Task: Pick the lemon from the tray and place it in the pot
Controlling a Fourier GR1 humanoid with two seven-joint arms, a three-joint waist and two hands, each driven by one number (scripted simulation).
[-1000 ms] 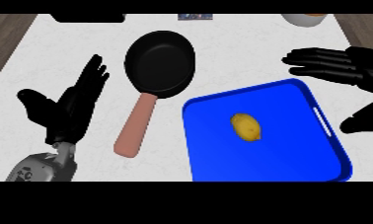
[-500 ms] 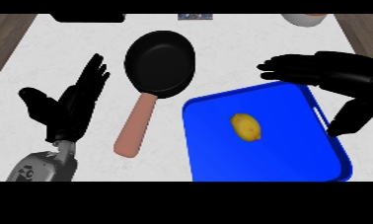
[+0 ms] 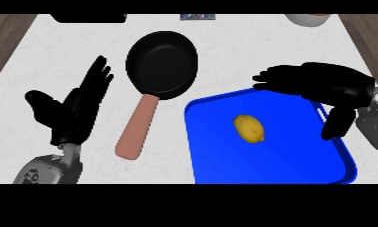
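Note:
A yellow lemon lies near the middle of the blue tray at the lower right. The pot is a black pan with a pinkish handle, standing left of the tray. My right hand hovers over the tray's far right corner, open, fingers stretched left and thumb hanging down at the tray's right rim, a little right of and beyond the lemon. At the left my left hand rests open with fingers up, beside the pan's handle.
A dark object sits at the counter's far left edge, a small box at far middle, and a white bowl at far right. Wooden floor shows past the counter's left and right edges.
My right hand has moved leftward and nearer, from the right edge to over the tray's far right corner. The lemon, pan and left hand have stayed put.

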